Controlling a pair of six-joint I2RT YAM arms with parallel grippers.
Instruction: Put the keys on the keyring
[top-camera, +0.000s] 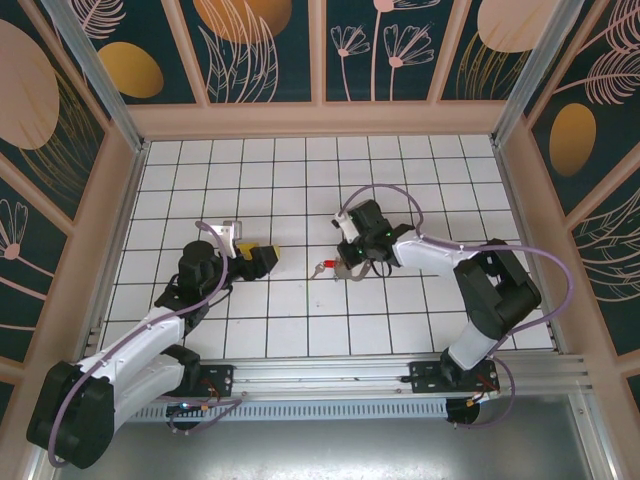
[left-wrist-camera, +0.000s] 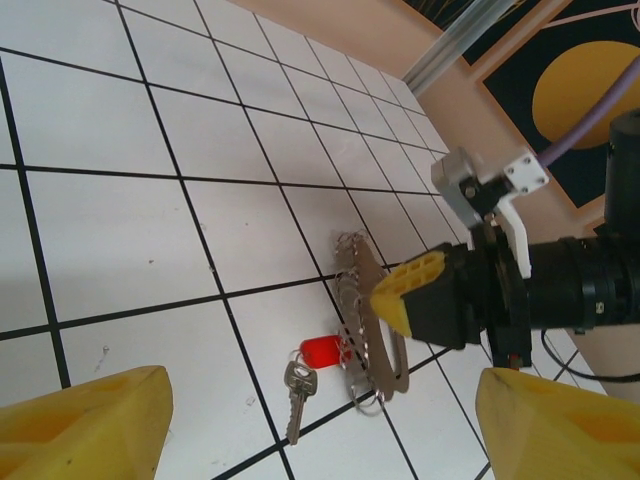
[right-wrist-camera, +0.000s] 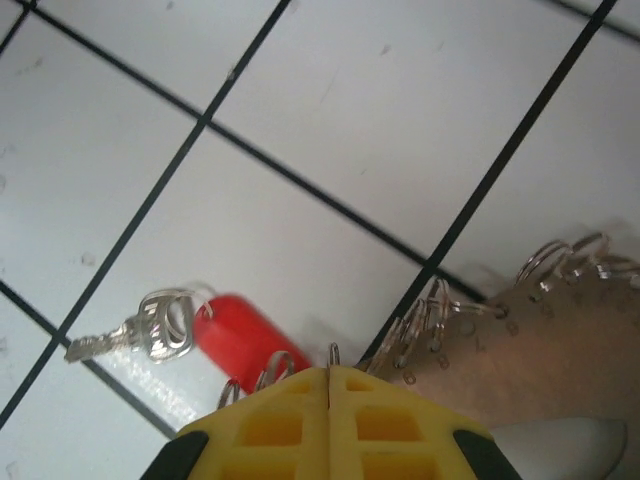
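The key (left-wrist-camera: 296, 392) is silver with a red plastic tag (left-wrist-camera: 322, 351) and lies flat on the white tiles (top-camera: 322, 267). Its red tag (right-wrist-camera: 238, 334) rests against the keyring (left-wrist-camera: 372, 318), a tan strip edged with several small wire rings (right-wrist-camera: 545, 335). Whether the key hangs on a ring I cannot tell. My right gripper (right-wrist-camera: 330, 378) is shut on the keyring's ring edge and holds it near the floor (top-camera: 350, 263). My left gripper (left-wrist-camera: 320, 425) is open, its yellow fingers (left-wrist-camera: 85, 425) spread wide, about one tile left of the key (top-camera: 264, 257).
The floor is a white tiled grid (top-camera: 300, 180) boxed in by tan walls (top-camera: 320, 118) on three sides. An aluminium rail (top-camera: 330, 375) with both arm bases runs along the near edge. A purple cable (top-camera: 385, 192) loops above the right wrist.
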